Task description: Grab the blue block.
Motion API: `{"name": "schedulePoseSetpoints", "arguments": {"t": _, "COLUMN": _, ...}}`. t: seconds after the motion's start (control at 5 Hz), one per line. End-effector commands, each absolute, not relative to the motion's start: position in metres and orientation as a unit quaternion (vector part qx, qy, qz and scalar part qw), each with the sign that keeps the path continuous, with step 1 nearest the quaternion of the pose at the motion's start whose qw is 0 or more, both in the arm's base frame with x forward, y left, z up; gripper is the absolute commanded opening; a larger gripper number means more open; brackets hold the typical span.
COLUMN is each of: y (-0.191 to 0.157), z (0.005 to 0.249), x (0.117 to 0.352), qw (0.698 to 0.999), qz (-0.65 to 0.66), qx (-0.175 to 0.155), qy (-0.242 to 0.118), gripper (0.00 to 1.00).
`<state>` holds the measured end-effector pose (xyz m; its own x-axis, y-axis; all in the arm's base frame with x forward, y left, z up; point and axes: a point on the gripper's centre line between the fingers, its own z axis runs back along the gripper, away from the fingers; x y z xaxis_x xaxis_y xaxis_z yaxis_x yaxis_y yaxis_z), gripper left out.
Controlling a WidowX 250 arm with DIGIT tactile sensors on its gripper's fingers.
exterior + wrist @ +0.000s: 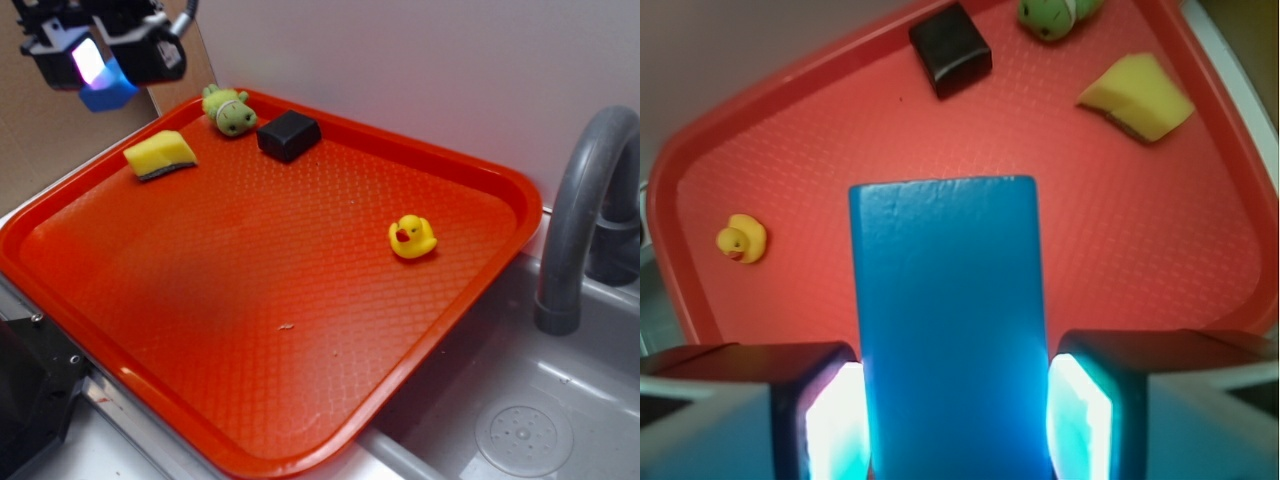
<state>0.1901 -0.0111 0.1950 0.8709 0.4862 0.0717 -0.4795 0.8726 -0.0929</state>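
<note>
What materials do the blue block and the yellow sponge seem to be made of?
Blue block: probably painted wood, with a matte finish and small dents along its top edge. Yellow sponge: apparently soft foam with a dark scouring layer underneath, dull and without shine.

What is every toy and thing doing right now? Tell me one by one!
gripper: shut on the blue block, raised above the tray
blue block: held between the fingers, off the tray
yellow sponge: lying on the tray
black block: resting on the tray
green plush toy: lying by the tray's rim
rubber duck: upright on the tray
red tray: flat beside the sink
</note>
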Motion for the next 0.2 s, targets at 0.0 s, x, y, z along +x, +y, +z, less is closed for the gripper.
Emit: {"name": "schedulePoseSetpoints", "arguments": {"t": 0.0, "y": 0.0071, "z": 0.2196, "x": 0.1866, "qw": 0.967, "qz": 0.229, "qx": -0.042, "qy": -0.100, "gripper": 0.00}}
